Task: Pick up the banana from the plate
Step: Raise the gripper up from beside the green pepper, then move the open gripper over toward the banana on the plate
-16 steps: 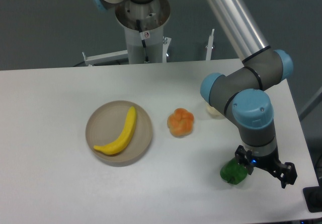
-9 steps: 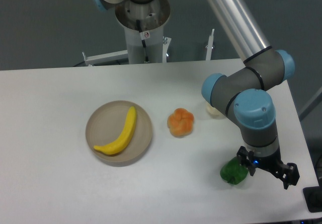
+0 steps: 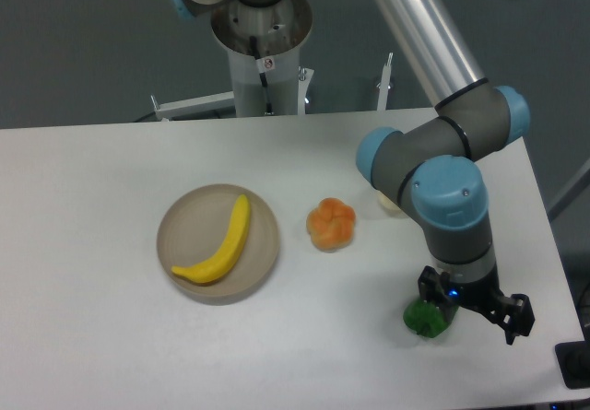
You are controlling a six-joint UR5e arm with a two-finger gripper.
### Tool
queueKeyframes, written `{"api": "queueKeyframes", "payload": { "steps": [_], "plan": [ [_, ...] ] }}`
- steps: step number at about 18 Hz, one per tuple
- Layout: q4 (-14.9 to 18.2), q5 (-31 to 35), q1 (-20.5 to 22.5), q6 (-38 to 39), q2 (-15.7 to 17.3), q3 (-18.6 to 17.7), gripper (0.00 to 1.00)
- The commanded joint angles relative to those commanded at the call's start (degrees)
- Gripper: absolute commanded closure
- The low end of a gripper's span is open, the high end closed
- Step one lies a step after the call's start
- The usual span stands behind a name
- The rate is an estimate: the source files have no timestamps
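Banana (image 3: 219,245) lies diagonally on plate (image 3: 182,219), left side of table (image 3: 92,170). Gripper (image 3: 472,307) well apart at right front edge, beside green object (image 3: 424,319); jaws open. Orange fruit (image 3: 331,224) between.

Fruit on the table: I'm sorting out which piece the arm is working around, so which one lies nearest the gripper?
The green fruit, right beside the gripper. The orange fruit sits mid-table; the banana lies far off on the plate.

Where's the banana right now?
The banana lies diagonally on the plate, left of centre, with the orange fruit to its right.
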State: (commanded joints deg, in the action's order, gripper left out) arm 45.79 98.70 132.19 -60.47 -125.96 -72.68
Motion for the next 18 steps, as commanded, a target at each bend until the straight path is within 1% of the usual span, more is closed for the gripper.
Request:
{"api": "queueKeyframes", "payload": {
  "steps": [4, 6, 9, 11, 13, 15, 16, 18],
  "plan": [
    [0.1, -0.3, -0.2, 0.4, 2.9, -4.0, 0.00],
    [0.1, -1.7, -1.1, 3.6, 4.4, -6.0, 0.00],
    [0.5, -3.3, -2.3, 10.4, 6.3, -7.6, 0.00],
    [0.8, -3.3, -3.0, 12.1, 7.7, -9.5, 0.00],
    [1.0, -3.3, -3.3, 13.3, 9.9, -12.4, 0.00],
    [2.1, -3.4, -3.5, 13.3, 11.8, -14.9, 0.00],
    [2.7, -3.4, -3.7, 13.3, 12.9, -16.8, 0.00],
    [5.0, -4.7, -4.7, 15.0, 14.2, -18.7, 0.00]
  ]
}}
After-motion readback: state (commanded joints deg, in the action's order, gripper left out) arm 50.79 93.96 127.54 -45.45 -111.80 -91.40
